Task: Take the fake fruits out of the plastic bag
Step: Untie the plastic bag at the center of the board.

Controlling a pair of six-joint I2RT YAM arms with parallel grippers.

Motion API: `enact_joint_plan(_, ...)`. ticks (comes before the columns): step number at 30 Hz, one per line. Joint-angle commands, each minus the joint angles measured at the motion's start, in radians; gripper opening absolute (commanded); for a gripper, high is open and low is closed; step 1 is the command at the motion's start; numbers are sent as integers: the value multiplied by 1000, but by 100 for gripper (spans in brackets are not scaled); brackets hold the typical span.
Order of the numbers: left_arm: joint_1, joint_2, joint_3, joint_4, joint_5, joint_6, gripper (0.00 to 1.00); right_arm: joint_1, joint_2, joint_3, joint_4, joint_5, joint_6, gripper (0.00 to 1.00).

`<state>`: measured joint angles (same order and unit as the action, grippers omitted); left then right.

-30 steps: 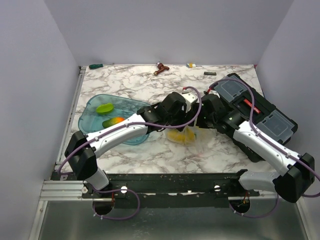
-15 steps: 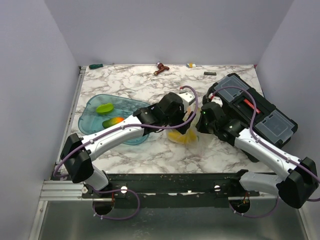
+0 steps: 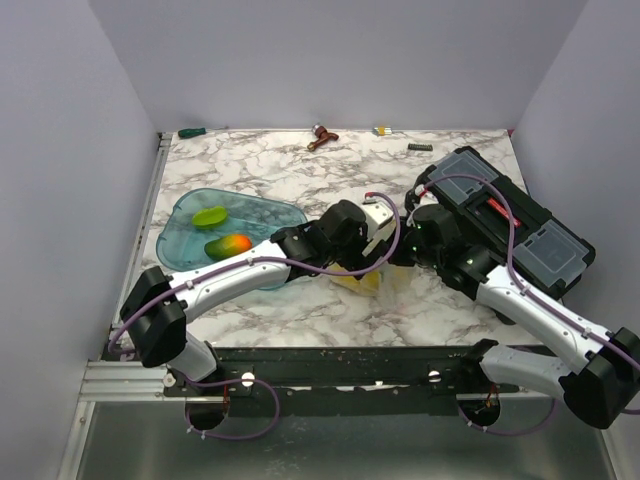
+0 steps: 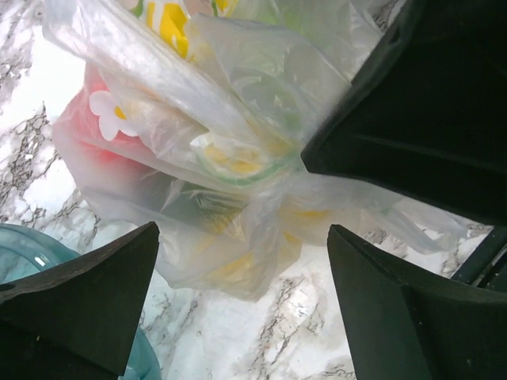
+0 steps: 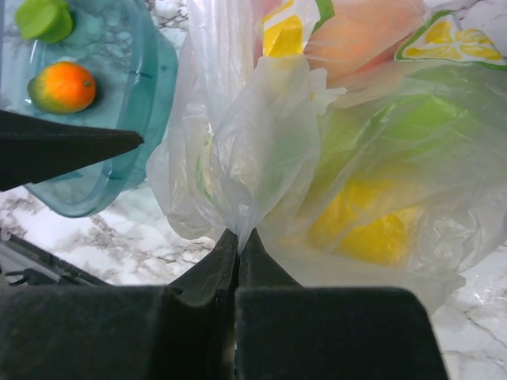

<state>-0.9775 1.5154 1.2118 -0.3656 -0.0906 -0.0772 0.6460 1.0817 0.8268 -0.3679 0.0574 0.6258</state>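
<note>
Already pinching a thin fold of the plastic bag point(image 5: 269, 134) with the right pincer point(image 5: 238, 237), jaws pressed together on the film. Holding the left pincer point(image 4: 242, 229) spread wide and empty, straddling the bag's lower bulge. Just beyond the right pincer's tips, under the film: fake fruits point(image 5: 364, 226), yellow, green and orange shapes. Up and left of that pincer: teal tray point(image 5: 150, 95) holding an orange fruit point(image 5: 62, 85) and a green fruit point(image 5: 43, 17). Risky from here: may slip off or tear so slight a pinch under a hard pull; may close the left pincer on film alone; may drag the whole bag across the tabletop point(image 5: 87, 229) unopened.
</note>
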Motion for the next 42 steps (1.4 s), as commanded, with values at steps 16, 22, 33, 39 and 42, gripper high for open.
enact_joint_plan(16,-15,91,50,9,-180,15,54,1,-53,-25,41,-117,23,1)
enact_joint_plan(22,-13,81,79,-25,-231,15,5,1,-63,-44,29,-76,18,1)
enact_joint_plan(33,-13,-26,33,28,-423,-28,0,1,-212,-132,-135,400,174,1)
enact_joint_plan(39,-15,-78,4,59,-267,-18,0,1,-238,-159,-111,339,92,5)
enact_joint_plan(42,-13,-76,19,42,-239,-28,0,1,-213,-96,-154,311,19,17)
